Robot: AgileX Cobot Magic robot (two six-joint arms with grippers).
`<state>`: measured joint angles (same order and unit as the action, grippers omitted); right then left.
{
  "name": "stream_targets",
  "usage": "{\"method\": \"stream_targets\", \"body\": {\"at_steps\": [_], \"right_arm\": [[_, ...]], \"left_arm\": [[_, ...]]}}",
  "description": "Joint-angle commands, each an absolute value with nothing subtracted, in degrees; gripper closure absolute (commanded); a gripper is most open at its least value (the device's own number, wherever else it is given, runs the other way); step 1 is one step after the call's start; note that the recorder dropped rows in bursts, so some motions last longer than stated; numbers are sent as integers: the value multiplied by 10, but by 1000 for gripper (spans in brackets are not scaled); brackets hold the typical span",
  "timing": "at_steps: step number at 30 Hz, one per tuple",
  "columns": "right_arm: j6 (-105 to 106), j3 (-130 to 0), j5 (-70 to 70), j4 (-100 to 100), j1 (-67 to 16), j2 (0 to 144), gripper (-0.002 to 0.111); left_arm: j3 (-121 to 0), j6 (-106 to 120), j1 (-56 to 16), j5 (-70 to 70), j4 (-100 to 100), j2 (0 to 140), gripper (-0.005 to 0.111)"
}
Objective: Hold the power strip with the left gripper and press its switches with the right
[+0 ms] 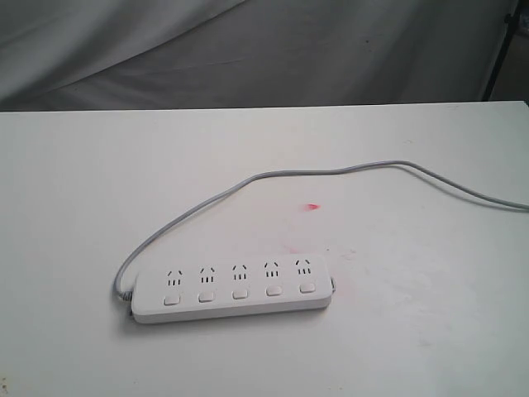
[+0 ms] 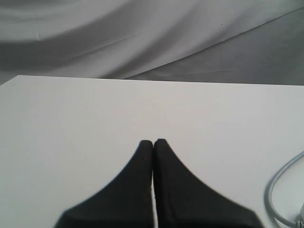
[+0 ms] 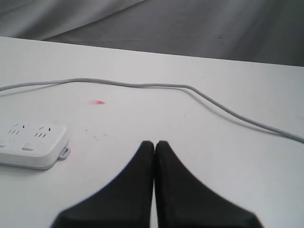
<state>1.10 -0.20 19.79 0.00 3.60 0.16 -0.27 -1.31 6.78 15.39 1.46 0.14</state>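
White plastic makes up the power strip (image 1: 231,289). It lies flat on the white table (image 1: 74,190), near a small red mark (image 1: 312,206), on the side of the mark closer to the outside camera. Its five switches (image 1: 240,293) sit in a row, one under each outlet. The grey cord (image 1: 331,172) leaves one end of the strip and bends around the far side of the red mark.

The strip looks light, hard and smooth. I think it could slide on the table when a switch gets pushed, so it needs holding down. A good place to take hold looks like the end with the cord, the one farther from the red mark. Pinching across the thin sides there would keep the switches free. The cord looks soft and bendy, so it is no good to hold.

The left gripper (image 2: 153,142) is pinched tight with nothing in it. The right gripper (image 3: 155,143) is pinched tight and empty too. Neither one touches the strip.

The outside view shows the whole strip and all five switches, but no gripper. The right wrist view shows only the strip's end closer to the red mark. The left wrist view shows only a sliver of the strip's cord end and a loop of cord.
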Motion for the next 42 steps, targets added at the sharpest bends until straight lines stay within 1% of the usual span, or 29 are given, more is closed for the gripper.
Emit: {"method": "stream_targets", "body": {"at_steps": [1, 16, 20, 26, 36, 42], "right_arm": [[10, 0, 196, -3, 40, 0, 108], [10, 0, 196, -3, 40, 0, 108], [10, 0, 196, -3, 40, 0, 108], [10, 0, 196, -3, 40, 0, 108], [10, 0, 196, -3, 40, 0, 108], [10, 0, 196, -3, 40, 0, 108]], "left_arm": [[0, -13, 69, 148, 12, 0, 106], [0, -9, 69, 149, 11, 0, 106], [-48, 47, 69, 149, -3, 9, 106], [-143, 141, 69, 149, -64, 124, 106], [-274, 351, 69, 148, -213, 377, 106], [-328, 515, 83, 148, -365, 493, 106]]}}
